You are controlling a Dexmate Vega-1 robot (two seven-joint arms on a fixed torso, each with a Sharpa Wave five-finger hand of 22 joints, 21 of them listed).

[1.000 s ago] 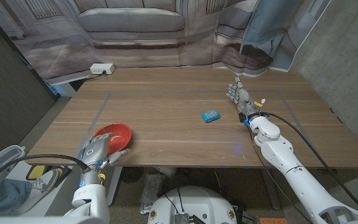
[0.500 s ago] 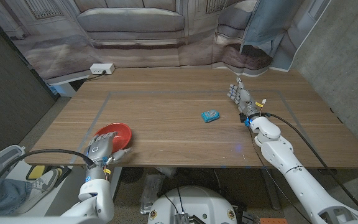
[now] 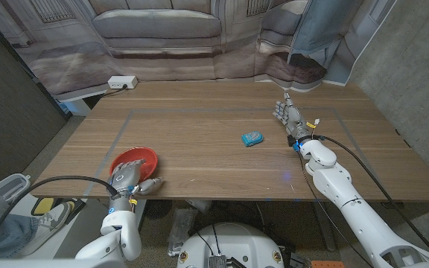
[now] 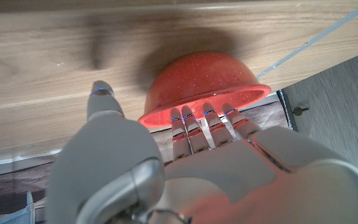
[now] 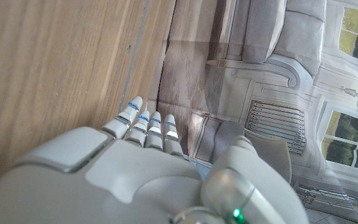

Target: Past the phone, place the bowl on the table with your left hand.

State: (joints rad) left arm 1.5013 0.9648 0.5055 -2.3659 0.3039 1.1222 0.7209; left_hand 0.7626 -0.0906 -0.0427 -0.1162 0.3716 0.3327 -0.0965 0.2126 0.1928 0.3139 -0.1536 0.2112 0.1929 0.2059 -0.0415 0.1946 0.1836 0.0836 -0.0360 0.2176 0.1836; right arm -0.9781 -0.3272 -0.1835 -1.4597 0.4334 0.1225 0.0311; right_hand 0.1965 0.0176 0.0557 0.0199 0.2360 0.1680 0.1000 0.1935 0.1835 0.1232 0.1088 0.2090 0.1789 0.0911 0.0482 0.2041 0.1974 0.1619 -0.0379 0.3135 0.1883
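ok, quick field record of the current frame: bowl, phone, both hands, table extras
bowl: red bowl, upright on the table near its front left corner
phone: small blue phone, right of centre, well apart from the bowl
left hand: left hand at the bowl's near rim, fingers against the rim in the left wrist view; a closed grip cannot be confirmed
right hand: right hand raised above the table right of the phone, fingers extended, holding nothing
extras: white power strip at the far left edge
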